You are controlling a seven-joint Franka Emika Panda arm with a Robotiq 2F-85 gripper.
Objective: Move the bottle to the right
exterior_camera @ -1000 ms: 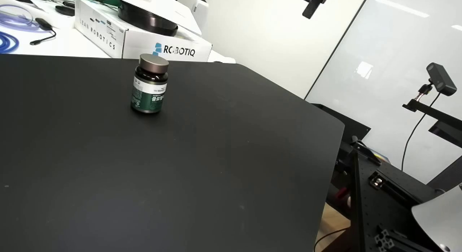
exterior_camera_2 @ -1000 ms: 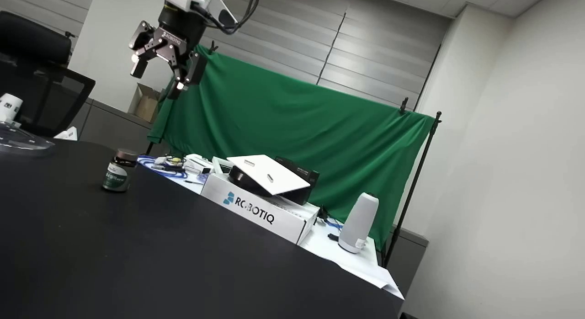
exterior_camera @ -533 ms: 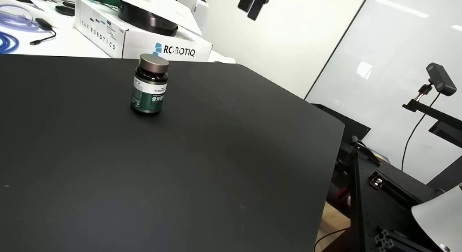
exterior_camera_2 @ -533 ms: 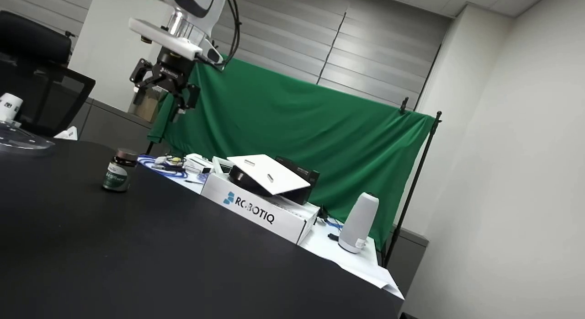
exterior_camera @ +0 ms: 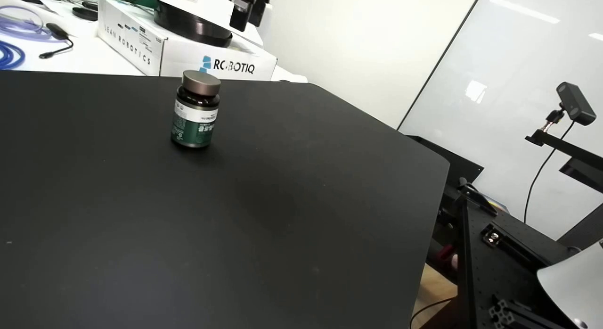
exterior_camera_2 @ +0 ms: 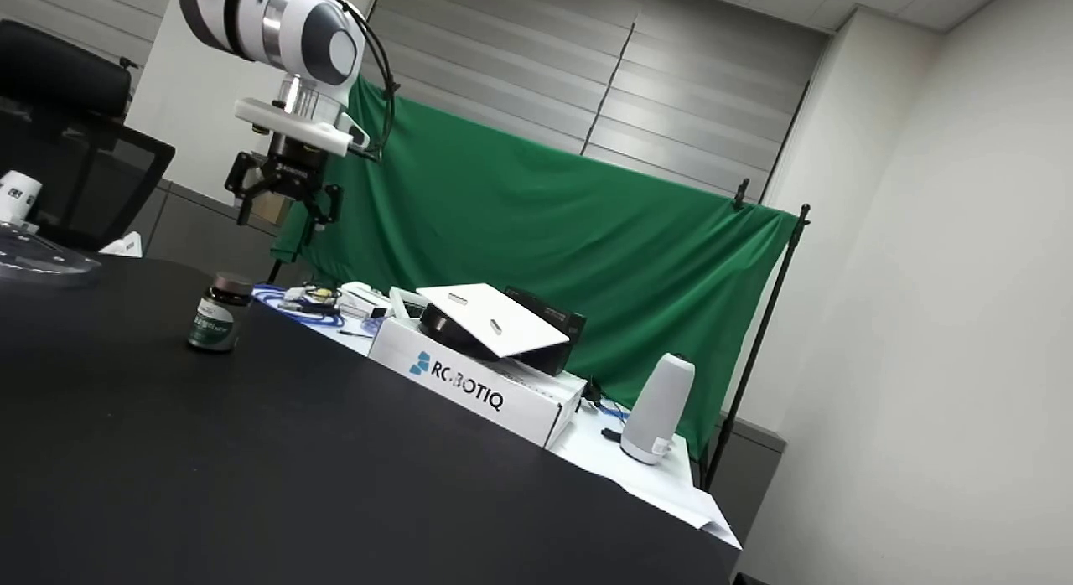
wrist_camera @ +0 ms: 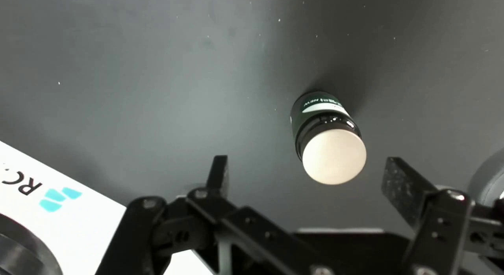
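End effector (exterior_camera_2: 277, 225) hanging above the worktop (exterior_camera: 282, 201), pointed downward. Fingers (wrist_camera: 217, 176) spread wide, a broad gap between them. White arm (exterior_camera_2: 306, 40) over it, dark cables (exterior_camera_2: 389, 82) looping down one side. In an exterior view the frame's top crops the end effector; part of a white board (exterior_camera: 207, 7) shows behind.

Bottle (exterior_camera: 194, 117): upright on the worktop, lower than the end effector and apart from the fingers. Brownish cap, dark body, green label with white band. Wrist view: cap seen in the gap between the fingers, nearer the picture-right one. Both exterior views: lower and picture-left of the end effector.

Farther out, past the worktop's edge: white box (exterior_camera_2: 474, 392), print reads ROBOTIQ; picture-left of the end effector in the wrist view. On it a black drum (exterior_camera: 188, 27), with the board tilted over it. Green cloth (exterior_camera_2: 545, 258) hangs behind the end effector, mostly picture-right of it. Black chair (exterior_camera_2: 50, 162), picture-left. Well away picture-right, in an exterior view: a camera (exterior_camera: 575, 103).
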